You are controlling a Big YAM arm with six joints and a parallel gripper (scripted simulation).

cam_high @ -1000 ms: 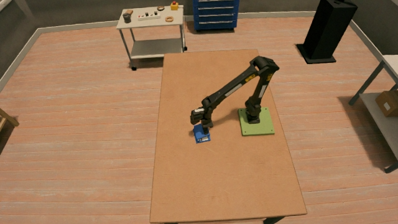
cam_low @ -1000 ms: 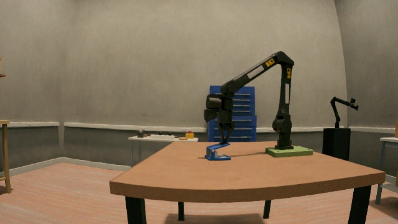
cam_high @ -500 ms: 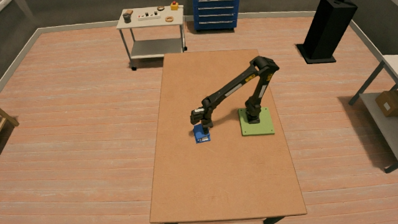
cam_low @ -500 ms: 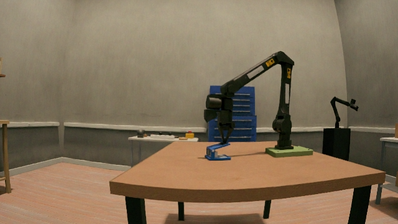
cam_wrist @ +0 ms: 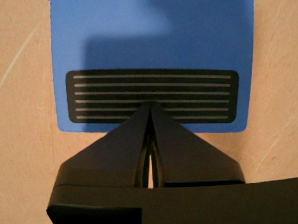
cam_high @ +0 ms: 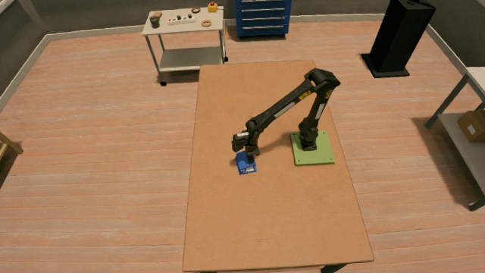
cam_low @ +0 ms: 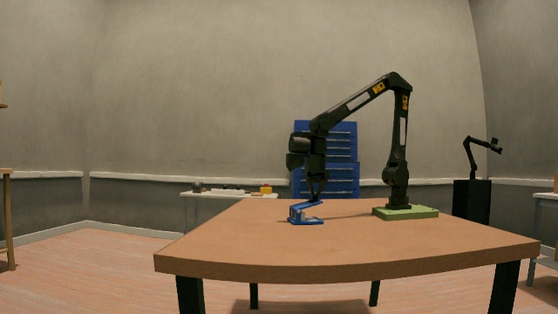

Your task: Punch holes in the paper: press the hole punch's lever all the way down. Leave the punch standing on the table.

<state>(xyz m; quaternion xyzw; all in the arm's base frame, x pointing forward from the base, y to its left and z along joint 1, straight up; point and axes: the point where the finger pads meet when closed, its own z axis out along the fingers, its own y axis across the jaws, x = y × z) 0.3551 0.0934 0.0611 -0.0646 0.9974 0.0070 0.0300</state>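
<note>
We are looking at a small blue hole punch [cam_low: 305, 215] standing on the brown table [cam_low: 349, 249], near the table's middle and just beside the arm's green base plate [cam_high: 326, 155]. Its flat base is resting on the wood while its lever [cam_low: 308, 204] is slanting upward, raised at the end under the arm. From the wrist view we are seeing the lever's blue top with a black ribbed pad [cam_wrist: 152, 96] across it. The gripper [cam_wrist: 150, 119] is pointing straight down with its tip meeting the near edge of that pad; its fingers are pressed together with nothing between them. Farther out, a grey cart [cam_high: 148, 30] is carrying a few small items, and a blue drawer cabinet [cam_high: 263, 17] is standing against the wall with drawers closed.
</note>
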